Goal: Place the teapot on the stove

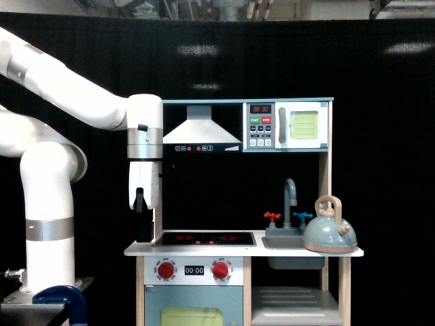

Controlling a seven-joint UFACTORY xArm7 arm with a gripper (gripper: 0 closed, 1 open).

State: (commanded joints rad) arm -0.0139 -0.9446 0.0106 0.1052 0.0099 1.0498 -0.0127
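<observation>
Exterior view: claw [141, 204] hanging point-down above tabletop's [204, 250] left edge, holding nothing; finger gap can't be made out. Teapot [329, 233] sitting at tabletop's right edge beside sink [285, 241], well apart from claw, stove [204, 238] between.

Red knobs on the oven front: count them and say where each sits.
2. One red knob sits left of the small clock display, the other red knob right of it, both below the stove. None appears hidden.
</observation>
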